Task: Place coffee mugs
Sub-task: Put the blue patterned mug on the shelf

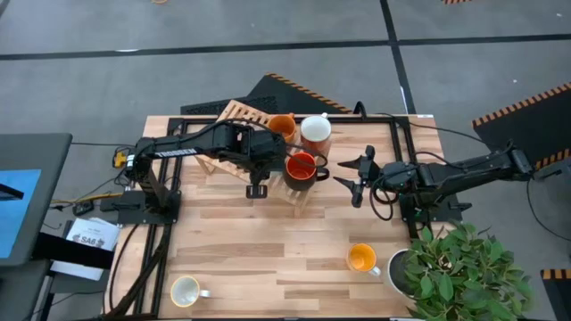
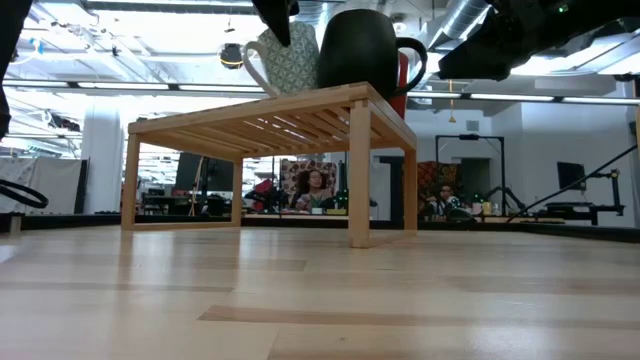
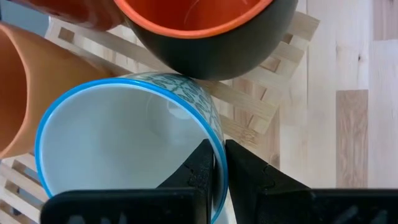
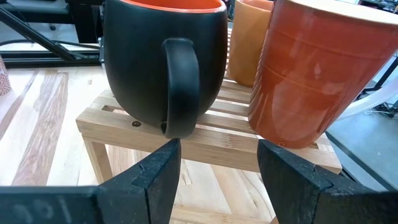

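Note:
A slatted wooden rack [image 1: 234, 118] stands at the table's far middle. On it are a brownish-orange mug [image 1: 282, 127], a terracotta mug with a white inside [image 1: 315, 131] and a dark mug with a red inside [image 1: 302, 167]. My left gripper [image 3: 219, 167] is over the rack, shut on a pale blue-grey patterned mug [image 3: 118, 137] next to the dark mug [image 3: 211, 50]; my arm hides that mug in the high view. My right gripper [image 4: 214, 177] is open just right of the rack, level with the dark mug's handle [image 4: 180, 87], touching nothing. A bright orange-yellow mug [image 1: 361, 259] and a cream-white mug [image 1: 185, 290] stand on the near table. My left gripper pinches the blue-grey mug's wall at the rim [image 3: 217, 134], one finger [image 3: 199, 168] inside and one [image 3: 249, 171] outside. The fingers come from above, pointing down. The mug [image 2: 285, 60] stands about upright at the rack's top; whether its base rests on the slats I cannot tell.
A white pot with a green leafy plant [image 1: 455, 267] stands at the table's near right corner, close to the orange-yellow mug. Black frame rails [image 1: 401, 147] run along the table's far and right sides. Bare wood lies between the rack and the near edge.

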Available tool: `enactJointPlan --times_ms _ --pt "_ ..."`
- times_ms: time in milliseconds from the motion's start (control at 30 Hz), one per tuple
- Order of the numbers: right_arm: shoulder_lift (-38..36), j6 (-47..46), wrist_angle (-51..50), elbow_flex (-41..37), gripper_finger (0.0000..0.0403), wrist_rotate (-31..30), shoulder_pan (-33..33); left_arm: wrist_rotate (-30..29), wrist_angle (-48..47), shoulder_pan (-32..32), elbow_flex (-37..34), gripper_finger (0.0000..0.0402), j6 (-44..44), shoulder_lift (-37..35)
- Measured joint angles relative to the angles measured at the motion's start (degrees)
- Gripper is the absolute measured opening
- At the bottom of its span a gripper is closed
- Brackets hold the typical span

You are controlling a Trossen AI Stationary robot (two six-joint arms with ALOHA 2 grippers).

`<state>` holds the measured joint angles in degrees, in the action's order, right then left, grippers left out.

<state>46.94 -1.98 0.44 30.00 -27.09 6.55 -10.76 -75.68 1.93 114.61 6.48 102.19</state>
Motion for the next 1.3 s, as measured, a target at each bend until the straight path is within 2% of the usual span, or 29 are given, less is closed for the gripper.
enactJointPlan --times_ms 167,500,733,1100,1300 --pt "0.00 -0.09 -0.01 -0.02 0.0240 0.00 0.00 -0.20 -0.07 0.00 0.00 0.0028 0.00 0.00" --pt "0.00 -0.09 -0.01 -0.02 0.0240 0.00 0.00 -2.69 -0.46 -0.04 0.00 0.0088 -0.07 -0.02" --pt "0.00 -0.05 -0.01 -0.02 0.0240 0.02 0.00 -6.12 -1.92 -0.04 0.00 0.0113 -0.09 -0.26" --pt "-0.02 0.04 0.00 -0.07 0.0240 0.01 0.00 -7.98 -3.68 0.00 0.13 0.0121 -1.75 -1.54" --pt "-0.02 0.04 -0.04 -0.07 0.0240 0.02 0.00 -7.93 -7.53 -0.02 6.18 0.0121 -5.35 -2.14"
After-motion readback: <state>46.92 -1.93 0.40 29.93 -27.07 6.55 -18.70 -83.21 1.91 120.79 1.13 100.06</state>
